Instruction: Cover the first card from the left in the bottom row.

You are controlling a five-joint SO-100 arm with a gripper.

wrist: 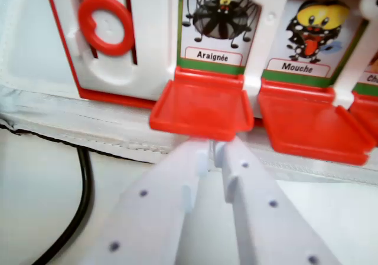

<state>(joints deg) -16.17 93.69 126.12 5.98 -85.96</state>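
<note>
In the wrist view a white game board (150, 35) with red trim lies ahead. Its leftmost visible card shows a black spider labelled "Araignée" (217, 26). The red flap (202, 108) hinged below that card lies folded down flat, leaving the card uncovered. My gripper (214, 153) is shut, with nothing between its white fingers (177, 200). Its tips sit just under the front edge of that red flap, touching or almost touching it.
To the right is a fly card labelled "Mouche" (316, 32) with its own red flap (313, 123) down, and part of a third flap (366, 111). A red ring (108, 24) sits on the board's left. A black cable (77, 212) curves at lower left.
</note>
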